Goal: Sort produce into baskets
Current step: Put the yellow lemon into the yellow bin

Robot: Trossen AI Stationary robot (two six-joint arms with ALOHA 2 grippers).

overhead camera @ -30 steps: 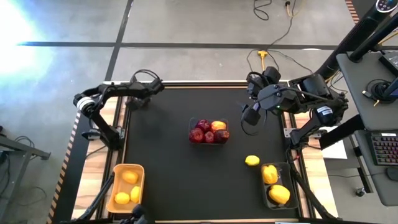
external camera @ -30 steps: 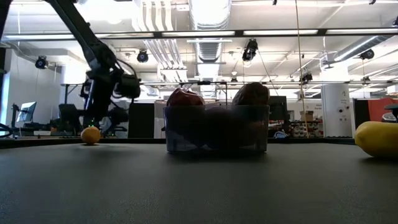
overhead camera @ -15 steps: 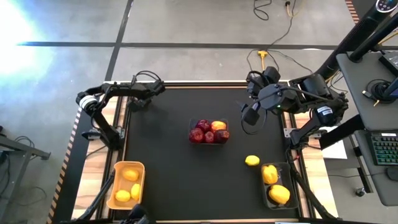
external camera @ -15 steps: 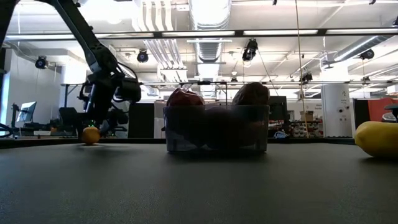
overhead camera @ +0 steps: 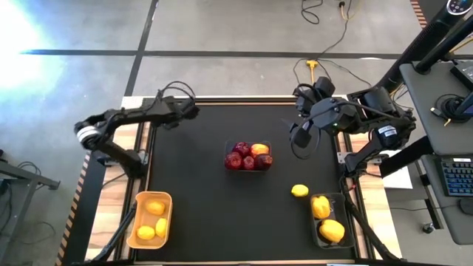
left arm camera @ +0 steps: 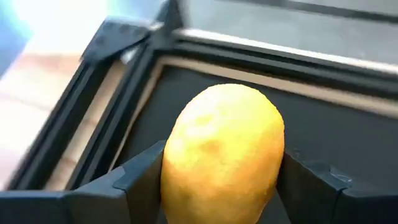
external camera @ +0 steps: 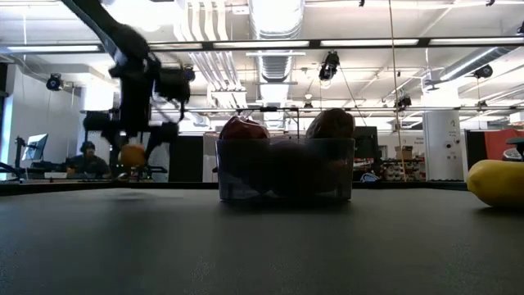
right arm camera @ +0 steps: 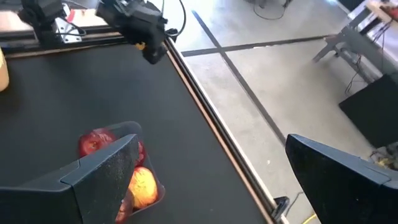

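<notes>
The left gripper [left arm camera: 217, 186] has a lemon [left arm camera: 222, 152] pinched between its fingers, up off the desk [overhead camera: 207, 199] near the far left corner. I'd carry it level to the yellow-orange bin [overhead camera: 149, 220] at the near left, where other lemons sit, and let go low so it doesn't bounce. The right gripper [overhead camera: 301, 137] hangs spread open and empty near the clear bin [overhead camera: 248, 156].
</notes>
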